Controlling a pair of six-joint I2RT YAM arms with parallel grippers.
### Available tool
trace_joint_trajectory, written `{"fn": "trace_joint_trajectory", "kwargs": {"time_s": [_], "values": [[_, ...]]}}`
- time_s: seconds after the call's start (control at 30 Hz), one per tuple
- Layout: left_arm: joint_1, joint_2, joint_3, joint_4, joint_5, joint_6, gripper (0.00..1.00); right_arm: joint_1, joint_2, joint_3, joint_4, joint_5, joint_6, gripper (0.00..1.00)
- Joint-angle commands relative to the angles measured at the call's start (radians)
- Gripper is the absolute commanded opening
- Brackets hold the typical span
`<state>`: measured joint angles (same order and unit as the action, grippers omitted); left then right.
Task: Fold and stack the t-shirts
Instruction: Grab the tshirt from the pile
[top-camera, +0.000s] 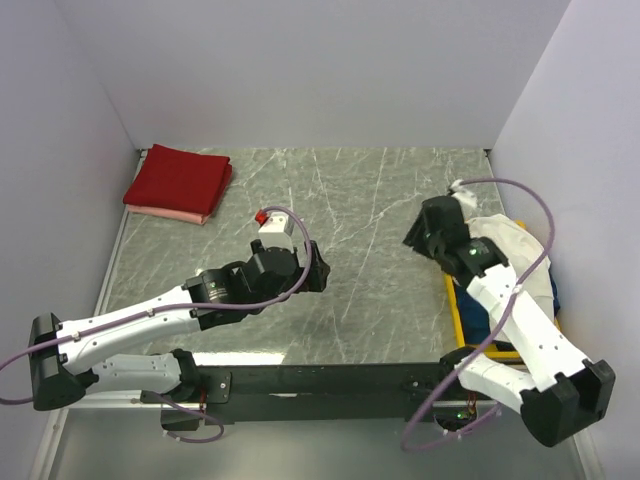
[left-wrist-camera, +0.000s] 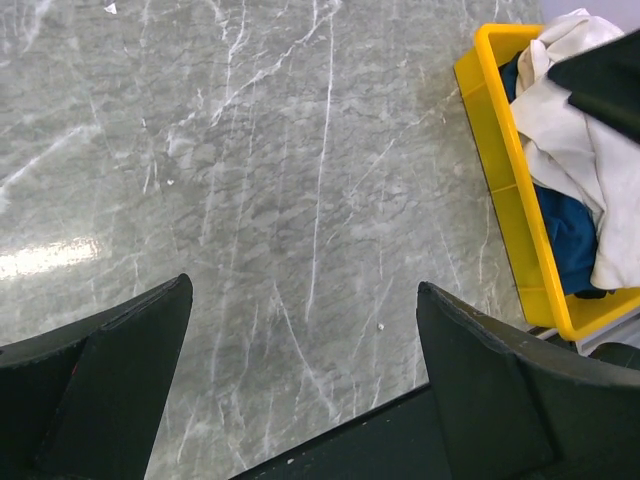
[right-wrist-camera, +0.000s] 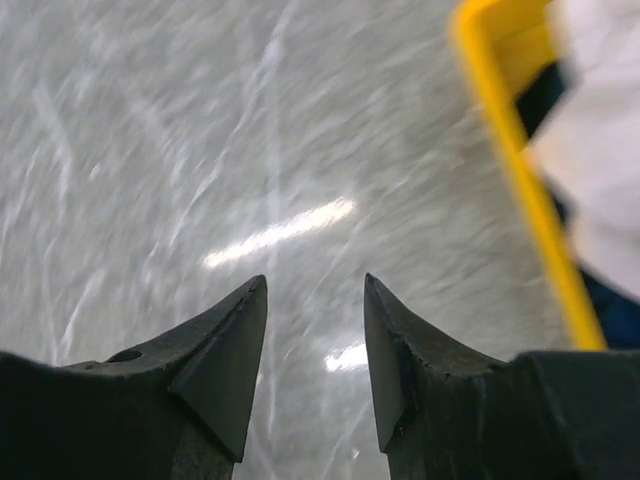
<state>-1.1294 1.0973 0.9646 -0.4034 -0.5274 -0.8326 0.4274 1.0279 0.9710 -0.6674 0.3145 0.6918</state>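
Left pincer (left-wrist-camera: 305, 290): spread wide and empty, hanging over the bare middle of the marbled surface (top-camera: 370, 200), where a shirt could be laid out for folding.
Right pincer (right-wrist-camera: 315, 282): jaws partly open with nothing between them, well above the surface. The yellow bin (left-wrist-camera: 505, 190) sits just to its right, which looks like a position for reaching in.
Cream shirt (left-wrist-camera: 575, 150): unfolded and heaped in the bin to the right of the right pincer, spilling over the rim. As the top piece, it is probably the next pick.
Navy shirt (left-wrist-camera: 570, 235): bunched under the cream one in the same bin.
Red shirt (top-camera: 180, 178): folded, lying on the pink shirt (top-camera: 170, 212), well away to the far left of the left pincer. The pair sit in the back corner, which keeps the folding area free.
Pink shirt: folded at the bottom of the stack, with only its edge showing.
Progress: by appearances two of the four shirts are stacked and two are not yet folded.
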Motion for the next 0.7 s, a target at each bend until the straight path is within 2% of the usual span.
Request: {"fn": "trace_joint_trajectory", "kwargs": {"time_s": [0.0,0.23,0.37,0.47,0.67], "values": [[-0.003,-0.039,0.04,-0.025,0.001,0.026,0.99,-0.195,0.037,0.067,-0.023,0.032,-0.067,0.51],[0.005,-0.042,0.077,-0.069,0.001,0.056,0.99,-0.534,0.161,0.169,-0.06,0.048,-0.081,0.51],[0.016,-0.045,0.091,-0.081,0.012,0.082,0.99,-0.649,0.233,0.17,-0.058,0.057,-0.036,0.5],[0.037,-0.045,0.088,-0.08,0.047,0.104,0.99,-0.703,0.264,0.164,-0.046,0.06,-0.002,0.5],[0.082,-0.033,0.106,-0.101,0.081,0.133,0.99,-0.733,0.288,0.111,-0.011,0.095,0.063,0.5]]}}
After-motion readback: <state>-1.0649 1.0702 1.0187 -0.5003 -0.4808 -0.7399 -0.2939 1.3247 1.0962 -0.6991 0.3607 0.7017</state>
